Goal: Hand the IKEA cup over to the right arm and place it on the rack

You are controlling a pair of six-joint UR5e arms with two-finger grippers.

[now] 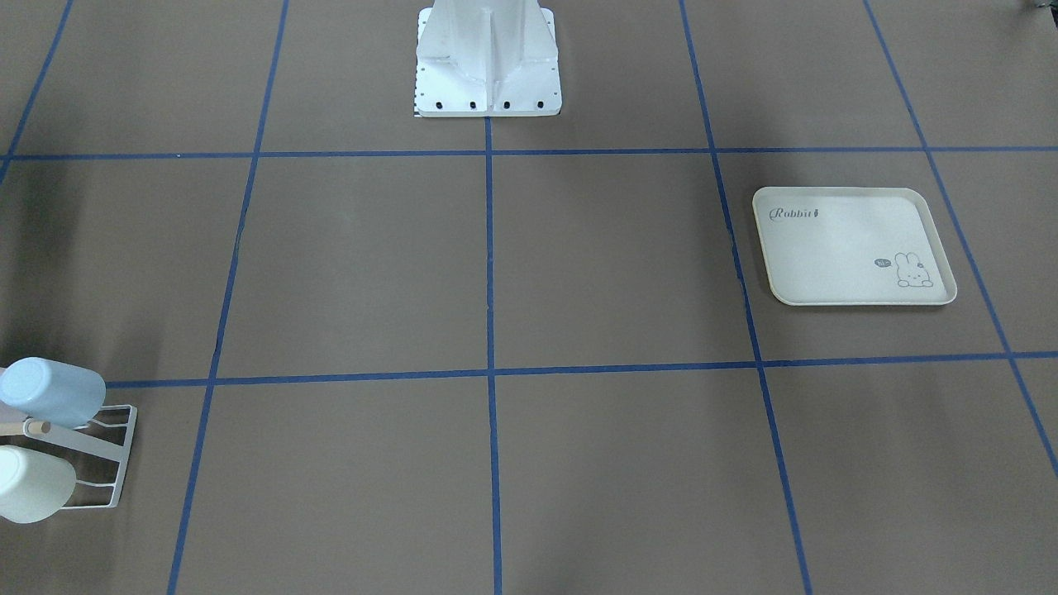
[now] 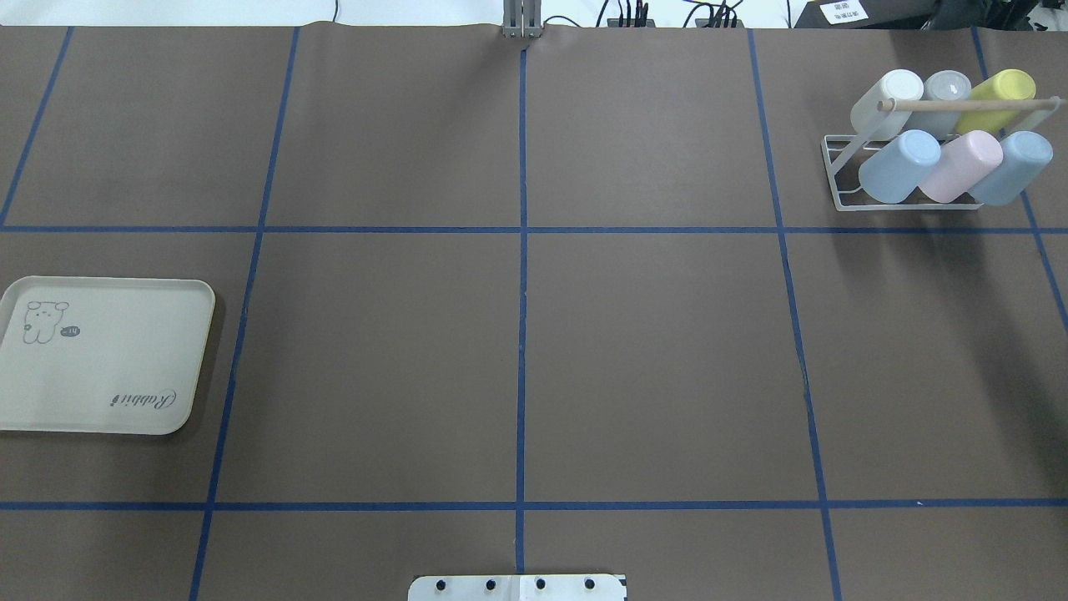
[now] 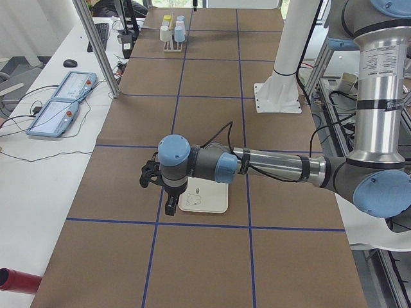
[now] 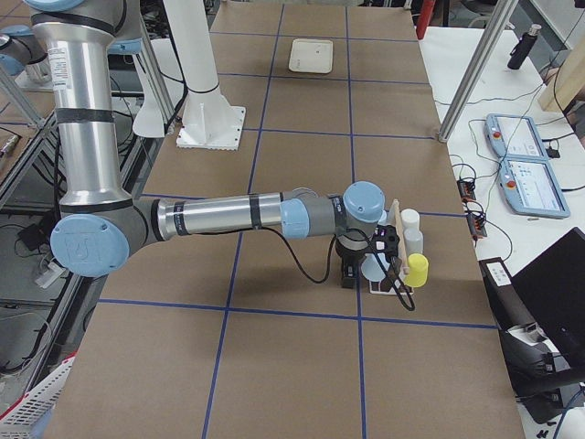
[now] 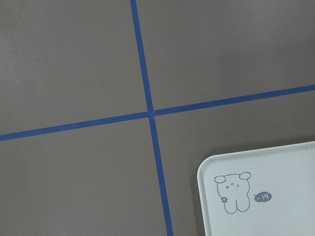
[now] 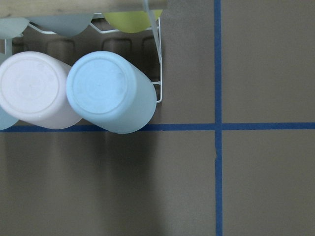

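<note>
The white wire rack (image 2: 841,179) with its wooden dowel (image 2: 968,105) stands at the far right of the table and holds several pastel IKEA cups upside down on its prongs. A light blue cup (image 6: 110,91) sits at the row's end beside a pink one (image 6: 34,88), directly under the right wrist camera. My right gripper (image 4: 348,277) hovers just beside the rack (image 4: 391,279); I cannot tell if it is open or shut. My left gripper (image 3: 169,206) hangs over the table by the tray's corner; I cannot tell its state either. No cup shows in either gripper.
A cream rabbit-print tray (image 2: 125,351) lies bare on the left side, its corner (image 5: 206,169) showing in the left wrist view. The white robot base (image 1: 488,83) stands at mid-table edge. Blue tape lines grid the brown table.
</note>
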